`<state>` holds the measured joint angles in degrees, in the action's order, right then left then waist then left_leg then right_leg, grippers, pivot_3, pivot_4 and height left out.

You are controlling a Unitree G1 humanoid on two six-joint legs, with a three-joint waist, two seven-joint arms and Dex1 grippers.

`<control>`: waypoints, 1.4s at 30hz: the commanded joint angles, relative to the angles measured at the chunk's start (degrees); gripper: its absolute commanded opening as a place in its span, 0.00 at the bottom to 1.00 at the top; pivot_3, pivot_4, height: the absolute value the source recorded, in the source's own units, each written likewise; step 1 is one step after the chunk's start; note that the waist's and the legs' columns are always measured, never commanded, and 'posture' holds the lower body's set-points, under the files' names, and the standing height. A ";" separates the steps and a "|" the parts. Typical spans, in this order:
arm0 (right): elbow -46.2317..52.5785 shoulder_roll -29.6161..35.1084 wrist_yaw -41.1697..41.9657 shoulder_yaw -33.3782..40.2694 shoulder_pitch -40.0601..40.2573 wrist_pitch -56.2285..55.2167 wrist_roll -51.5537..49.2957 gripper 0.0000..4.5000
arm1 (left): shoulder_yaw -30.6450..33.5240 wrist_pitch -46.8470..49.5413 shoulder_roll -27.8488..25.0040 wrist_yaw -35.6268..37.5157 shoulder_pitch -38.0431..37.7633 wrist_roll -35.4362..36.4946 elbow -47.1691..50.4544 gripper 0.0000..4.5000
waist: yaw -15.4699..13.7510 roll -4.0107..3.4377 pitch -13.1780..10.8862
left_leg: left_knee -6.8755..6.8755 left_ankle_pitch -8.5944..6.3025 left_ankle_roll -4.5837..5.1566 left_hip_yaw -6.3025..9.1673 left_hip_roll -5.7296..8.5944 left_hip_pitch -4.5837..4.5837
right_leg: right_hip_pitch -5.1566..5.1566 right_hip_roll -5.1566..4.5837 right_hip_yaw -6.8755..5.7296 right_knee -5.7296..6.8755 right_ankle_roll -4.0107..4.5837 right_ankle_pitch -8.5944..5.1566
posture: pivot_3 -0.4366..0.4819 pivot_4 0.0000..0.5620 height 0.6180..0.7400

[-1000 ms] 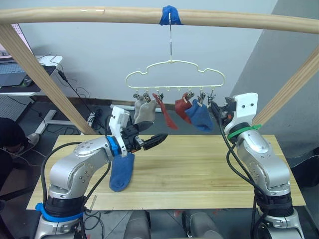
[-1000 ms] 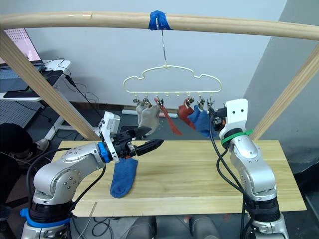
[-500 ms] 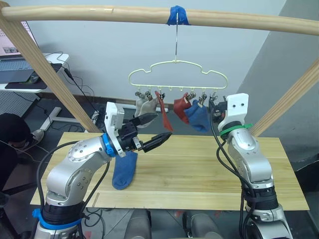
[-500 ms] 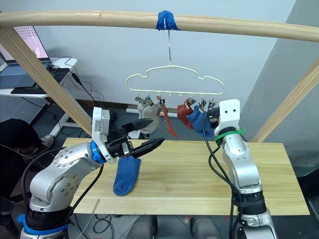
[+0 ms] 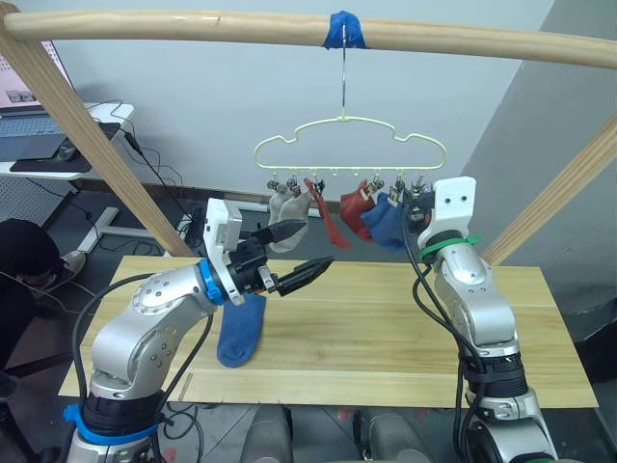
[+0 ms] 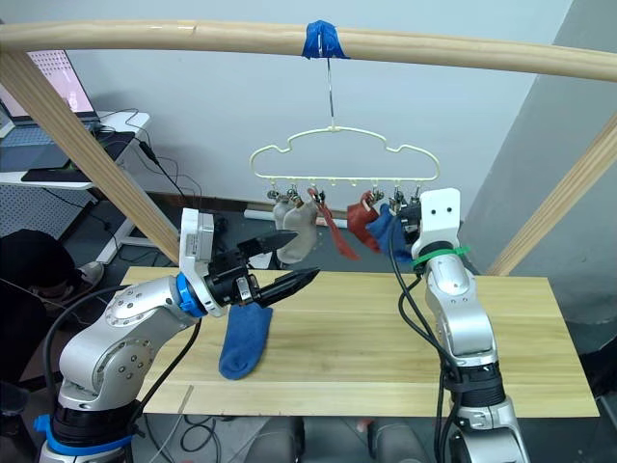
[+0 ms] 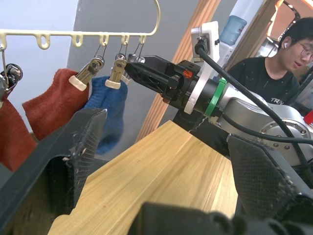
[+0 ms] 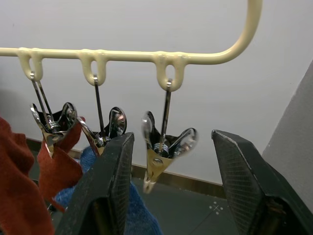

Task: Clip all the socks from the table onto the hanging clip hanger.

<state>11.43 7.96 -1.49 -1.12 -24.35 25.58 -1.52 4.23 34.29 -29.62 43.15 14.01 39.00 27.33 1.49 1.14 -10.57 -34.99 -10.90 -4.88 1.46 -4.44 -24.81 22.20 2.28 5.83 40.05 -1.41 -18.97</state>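
A pale-yellow clip hanger (image 5: 352, 171) hangs by its hook from the top pole. Clipped to it, from my left, are two grey socks (image 5: 287, 207), a stretched red sock (image 5: 323, 217), another red sock (image 5: 352, 207) and a blue sock (image 5: 386, 222). One more blue sock (image 5: 239, 328) lies flat on the table (image 5: 405, 328), below my left forearm. My left gripper (image 5: 313, 245) is open and empty above the table, just under the grey socks. My right gripper (image 8: 171, 139) is raised and open, its fingers on either side of the hanger's rightmost clip (image 8: 164, 149), which is empty.
The wooden pole frame (image 5: 193, 24) spans the top, with slanted poles at both sides (image 5: 96, 154). A person (image 7: 288, 54) sits beyond the table's right end. A desk with a laptop (image 5: 39, 145) and cables stands at the back left.
My right gripper has shifted sideways at the hanger's rightmost clip. The hanger has shifted slightly to the right. The left arm has risen a little and the camera has shifted.
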 commanded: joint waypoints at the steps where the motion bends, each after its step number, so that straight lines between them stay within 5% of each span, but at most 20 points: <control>1: 1.97 -0.44 0.05 0.65 -1.04 -0.97 0.42 0.59 | 0.18 -1.14 -0.18 0.06 -0.03 0.45 1.60 1.00 | 0.00 0.00 0.00 | 0.00 0.00 0.00 0.00 0.00 0.00 | 0.00 0.00 0.00 0.00 0.00 0.00 | 0.55 0.31 1.00; 29: -2.23 -2.40 -1.21 2.79 -4.18 -2.83 0.71 0.59 | -0.88 -2.06 0.12 -0.33 -0.07 -0.25 1.72 1.00 | 0.00 0.00 0.00 | 0.00 0.00 0.00 0.01 0.00 0.00 | 0.00 0.00 -0.01 0.03 0.01 0.00 | 0.56 0.29 1.00; 36: -2.04 -3.74 -0.74 3.35 -4.28 -2.91 -0.63 0.10 | -0.94 -2.04 0.08 -0.87 -0.55 0.01 2.24 1.00 | -0.02 0.00 0.00 | 0.00 0.00 0.00 0.01 0.00 0.00 | 0.00 0.00 -0.01 0.04 0.01 0.00 | 0.56 0.30 1.00; 42: -1.98 -4.10 0.39 3.63 -4.52 -3.29 -1.66 0.00 | -1.45 -1.97 0.37 -1.45 -0.77 0.20 2.53 1.00 | -0.12 0.00 0.00 | -0.01 0.00 0.00 0.01 0.00 0.00 | 0.00 0.00 -0.01 0.04 0.01 0.00 | 0.56 0.31 1.00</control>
<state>8.46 3.95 -1.35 1.25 -28.04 23.69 -2.46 2.86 33.25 -29.49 41.85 13.11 38.83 27.41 1.36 1.14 -10.57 -35.00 -10.90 -4.88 1.47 -4.44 -24.81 22.20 2.28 5.82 40.09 -1.41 -18.97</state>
